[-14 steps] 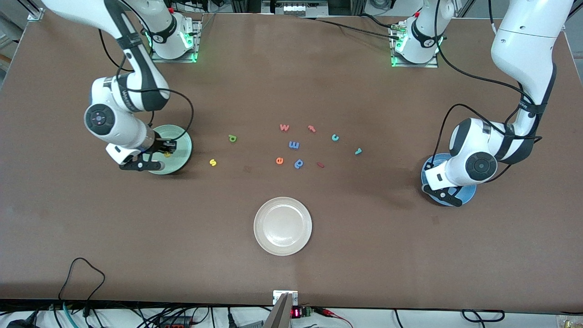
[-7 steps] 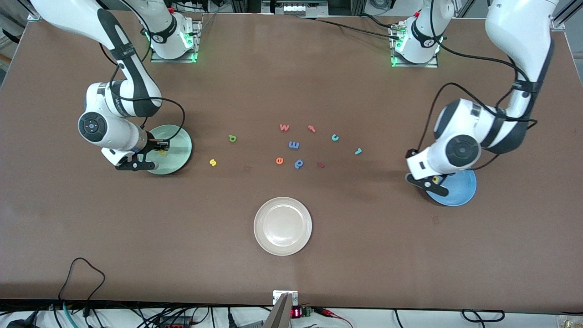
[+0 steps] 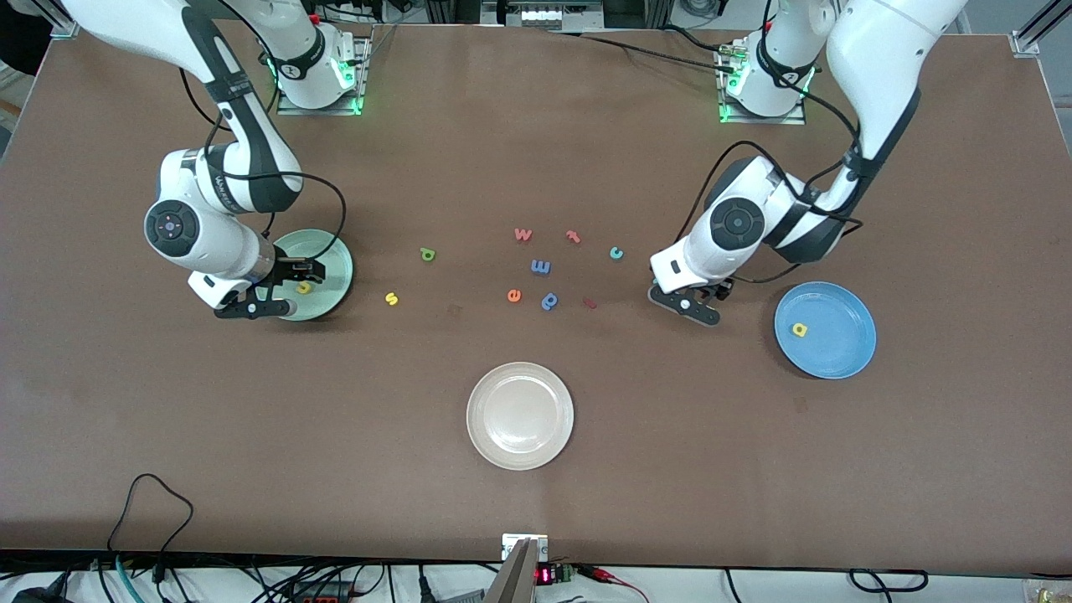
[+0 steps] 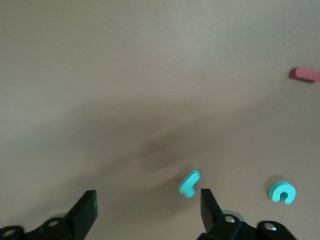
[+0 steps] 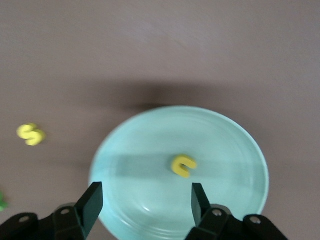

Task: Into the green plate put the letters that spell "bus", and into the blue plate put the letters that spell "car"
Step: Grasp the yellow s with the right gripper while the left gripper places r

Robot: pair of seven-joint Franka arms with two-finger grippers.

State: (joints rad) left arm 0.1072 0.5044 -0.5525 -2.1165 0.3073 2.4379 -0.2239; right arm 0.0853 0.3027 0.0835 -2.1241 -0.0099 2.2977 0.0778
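The green plate (image 3: 331,251) lies at the right arm's end of the table with the yellow u (image 3: 303,287) lying loose in it. My right gripper (image 3: 301,272) hangs open over that plate (image 5: 225,150), the u (image 5: 183,166) clear of its fingers. The yellow s (image 3: 390,298) and green b (image 3: 428,254) lie on the table beside the plate. The blue plate (image 3: 842,347) holds the yellow a (image 3: 800,329). My left gripper (image 3: 708,293) is open and empty over the teal r (image 4: 189,182), which sits close to one finger. The teal c (image 3: 616,252) lies near it.
A white plate (image 3: 519,452) sits nearer the front camera, mid-table. Other loose letters cluster in the middle: pink w (image 3: 523,234), red t (image 3: 573,236), blue m (image 3: 540,266), orange e (image 3: 514,295), a blue p-shaped letter (image 3: 548,300), a small red piece (image 3: 590,303).
My left gripper opened, left the yellow a in the blue plate and swung toward mid-table over the teal r. My right gripper opened over the green plate, leaving the u there.
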